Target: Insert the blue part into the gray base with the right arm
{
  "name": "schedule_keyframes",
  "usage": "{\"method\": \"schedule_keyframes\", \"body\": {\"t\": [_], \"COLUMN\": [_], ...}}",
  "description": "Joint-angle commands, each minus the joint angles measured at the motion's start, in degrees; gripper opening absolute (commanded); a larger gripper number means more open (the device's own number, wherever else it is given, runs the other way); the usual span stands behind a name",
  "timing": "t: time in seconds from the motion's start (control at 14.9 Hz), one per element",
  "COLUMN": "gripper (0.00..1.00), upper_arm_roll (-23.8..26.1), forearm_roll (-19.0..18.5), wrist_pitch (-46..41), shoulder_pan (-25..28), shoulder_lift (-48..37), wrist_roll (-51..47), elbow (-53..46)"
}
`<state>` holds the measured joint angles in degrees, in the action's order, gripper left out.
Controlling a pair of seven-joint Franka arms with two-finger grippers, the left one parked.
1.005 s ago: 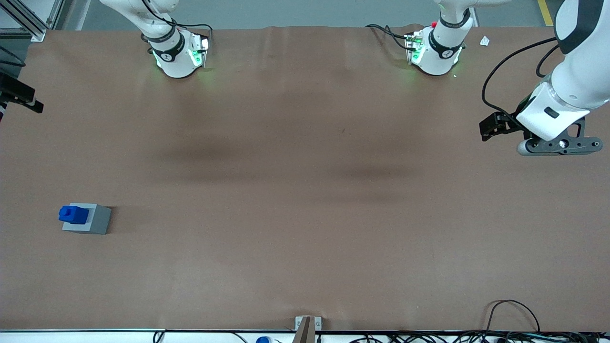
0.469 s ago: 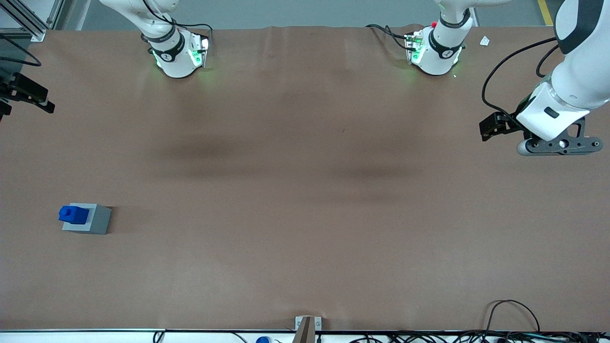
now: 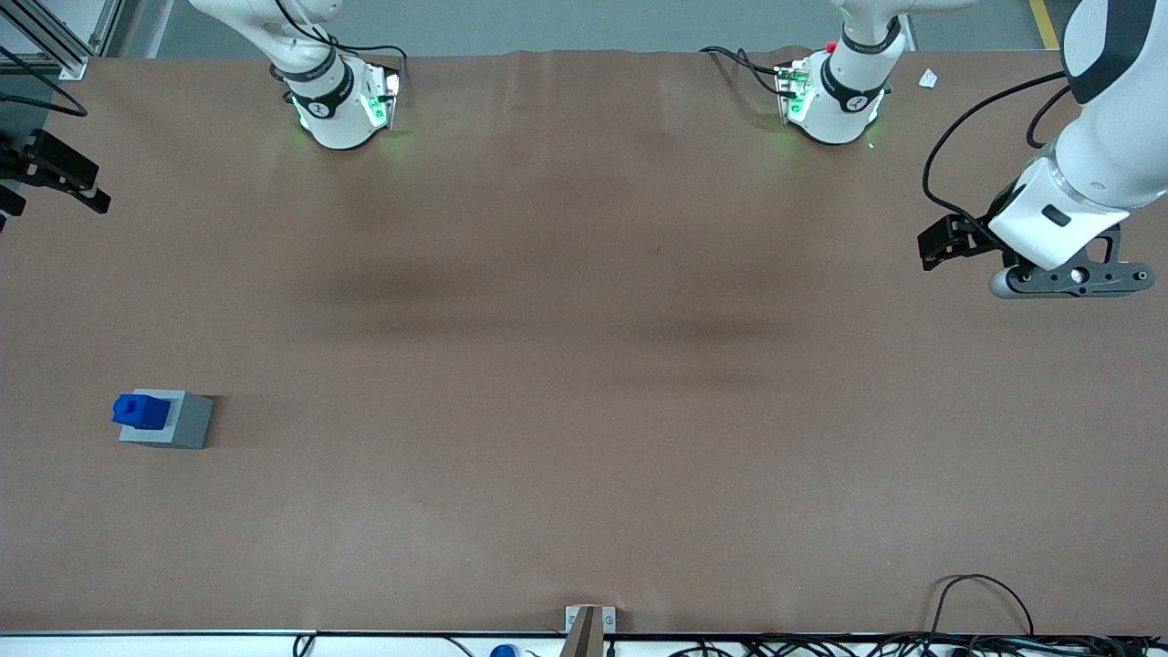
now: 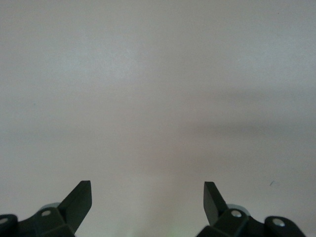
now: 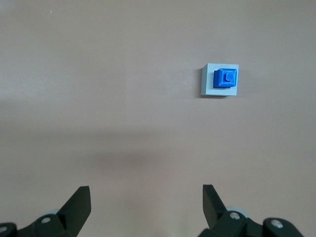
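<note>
The blue part [image 3: 140, 410] sits on top of the gray base [image 3: 182, 422] and sticks up above it, toward the working arm's end of the table. How deep it sits, I cannot tell. In the right wrist view the blue part [image 5: 226, 79] covers less than half of the gray base [image 5: 207, 82], off-centre on its top face. My right gripper [image 3: 57, 182] hangs at the working arm's end of the table, farther from the front camera than the base and well apart from it. The gripper [image 5: 145, 200] is open with nothing between its fingers.
Brown table cover [image 3: 584, 383] spreads under everything. Two arm bases with green lights [image 3: 338, 105] [image 3: 830, 96] stand at the table edge farthest from the front camera. Cables [image 3: 985, 630] and a small bracket [image 3: 586, 625] lie along the near edge.
My right gripper has shifted slightly toward the table's middle. The blue part and gray base have not moved.
</note>
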<state>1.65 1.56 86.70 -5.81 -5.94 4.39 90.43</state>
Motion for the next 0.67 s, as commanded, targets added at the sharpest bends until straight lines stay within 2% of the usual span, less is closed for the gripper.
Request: {"method": "schedule_keyframes", "body": {"t": [0.0,0.6], "gripper": [1.00,1.00], "upper_arm_roll": [-0.3,-0.3], "forearm_roll": [-0.7,-0.9], "wrist_pitch": [-0.1,-0.5], "shoulder_pan": [0.8,0.9], "shoulder_lift": [0.1,0.2], "wrist_roll": [-1.3,-1.3], "elbow": [-1.1,-1.0]}}
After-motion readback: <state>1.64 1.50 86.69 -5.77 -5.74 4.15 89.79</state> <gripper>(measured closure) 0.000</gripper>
